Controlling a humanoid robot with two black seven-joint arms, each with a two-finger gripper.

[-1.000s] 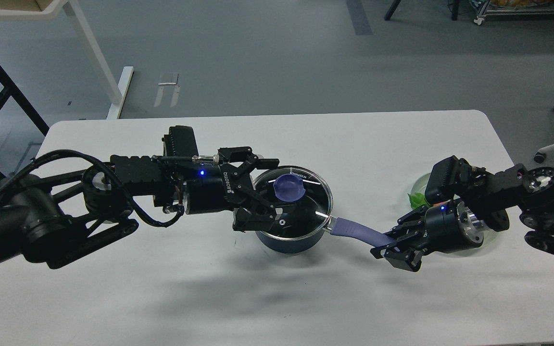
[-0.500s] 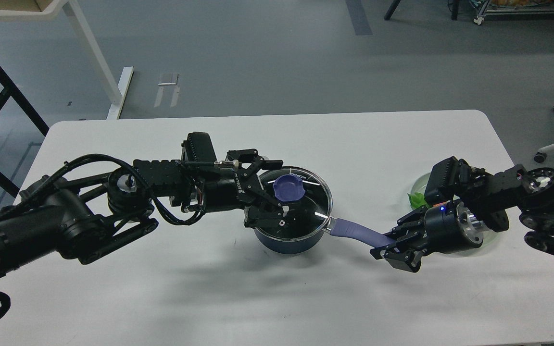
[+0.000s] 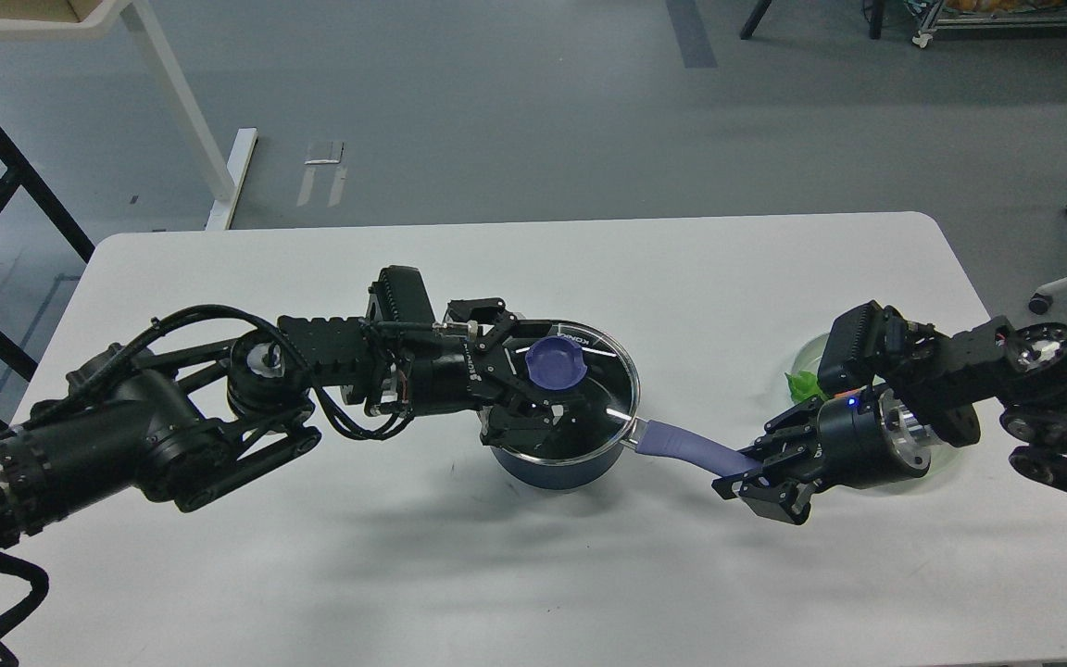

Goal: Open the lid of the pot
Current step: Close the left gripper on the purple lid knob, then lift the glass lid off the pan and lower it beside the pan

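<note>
The dark blue pot (image 3: 557, 463) is sitting in the middle of the white table (image 3: 515, 574). Its round glass lid (image 3: 603, 389) is lying on top, with a purple knob (image 3: 558, 362). The left gripper (image 3: 533, 375) is reaching around the knob, jaws spread. The right gripper (image 3: 751, 472) is pinching the purple pot handle (image 3: 682, 443).

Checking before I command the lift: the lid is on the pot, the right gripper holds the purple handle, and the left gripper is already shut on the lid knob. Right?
Not quite. In the head view the left gripper is open, its fingers spread on either side of the purple knob. The lid is on the pot, and the right gripper holds the purple handle.
</note>
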